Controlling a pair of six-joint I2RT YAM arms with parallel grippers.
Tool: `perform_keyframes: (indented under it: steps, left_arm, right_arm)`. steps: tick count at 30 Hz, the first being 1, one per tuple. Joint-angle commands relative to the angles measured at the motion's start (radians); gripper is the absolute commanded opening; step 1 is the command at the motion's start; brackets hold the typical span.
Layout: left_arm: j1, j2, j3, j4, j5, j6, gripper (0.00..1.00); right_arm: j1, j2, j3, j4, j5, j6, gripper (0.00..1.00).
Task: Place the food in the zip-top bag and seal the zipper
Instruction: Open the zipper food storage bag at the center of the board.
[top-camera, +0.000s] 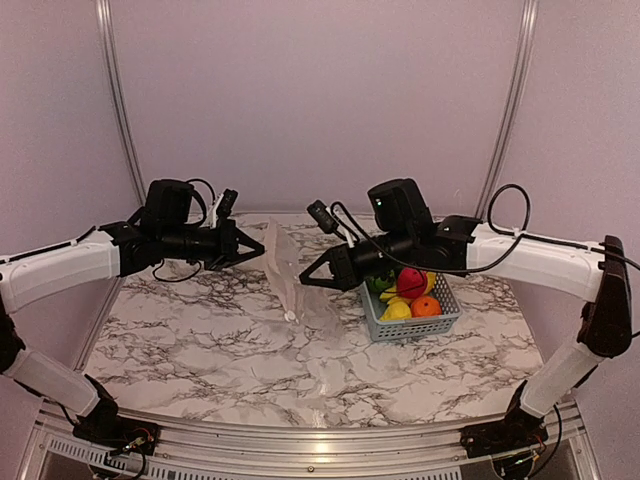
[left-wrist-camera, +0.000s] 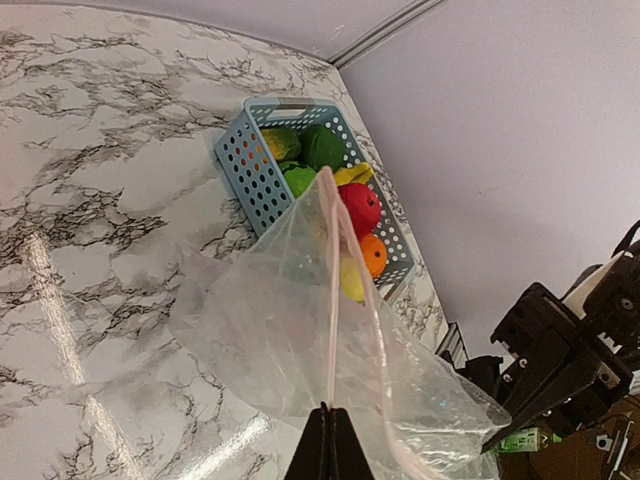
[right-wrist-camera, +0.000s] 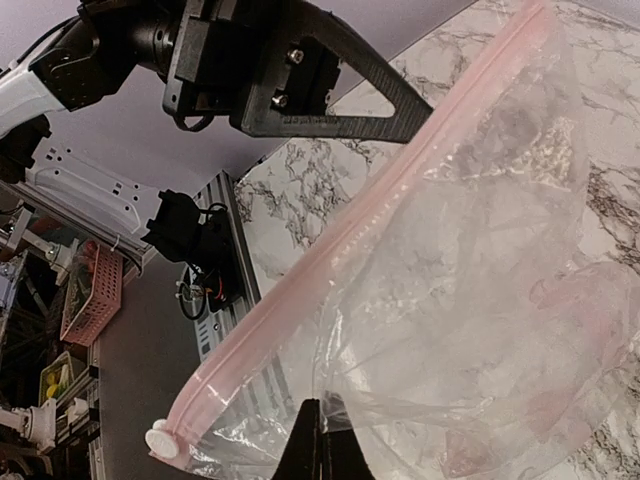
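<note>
Between the two sets of fingers, above the white, black-veined marble-pattern counter (top-camera: 200, 340), hangs the large clear, crinkly plastic zip-top bag (top-camera: 283, 262), its lower part draped down onto the counter. The left fingers (left-wrist-camera: 330, 442) are pressed together on the pale pink press-seal zipper (left-wrist-camera: 331, 300), which runs straight away from their tips. A second pink lip curves off to one side of it, so the mouth stands partly parted. The right fingers (right-wrist-camera: 320, 440) are likewise closed tip to tip, pinching clear film of the bag just beside the zipper strip. That strip crosses the right wrist view on a diagonal, with a small white tab (right-wrist-camera: 160, 438) at its near end. In the overhead view the two sets of fingertips point toward each other, near but apart, with the raised bag edge between them. The food (top-camera: 411, 283) consists of small bright plastic toy fruits and vegetables: red apple, orange, yellow lemon and banana, green pieces. It lies in a grey-blue slotted plastic basket (top-camera: 400, 328) standing on the counter behind the right fingers, below that wrist and on the far side of the bag from the left fingers. Pieces seen through the bag's film in the left wrist view lie in the basket.
</note>
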Motion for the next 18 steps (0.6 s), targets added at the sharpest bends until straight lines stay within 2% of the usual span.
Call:
perform_keyframes:
  steps: [1, 6, 8, 10, 14, 18]
  left_arm:
    - [0.027, -0.041, 0.033, -0.185, -0.108, 0.076, 0.0]
    - [0.036, -0.069, 0.019, -0.185, -0.122, 0.066, 0.0]
    - [0.036, -0.069, 0.02, -0.164, -0.118, 0.052, 0.0]
    - [0.036, -0.072, 0.021, -0.131, -0.112, 0.033, 0.0]
    - [0.036, -0.073, 0.064, -0.126, -0.151, 0.002, 0.0]
    - [0.03, -0.085, 0.129, -0.163, -0.228, -0.028, 0.0]
  right_arm:
    - [-0.032, -0.112, -0.039, 0.036, 0.141, 0.005, 0.0]
    - [-0.073, -0.15, -0.089, 0.031, 0.238, 0.033, 0.0]
    - [-0.074, -0.139, -0.081, 0.029, 0.219, 0.034, 0.01]
    - [-0.073, -0.108, -0.047, 0.015, 0.184, 0.04, 0.19]
    - [-0.023, 0.0, 0.157, -0.12, 0.207, 0.016, 0.31]
    - [0.059, 0.157, 0.518, -0.349, 0.335, -0.038, 0.4]
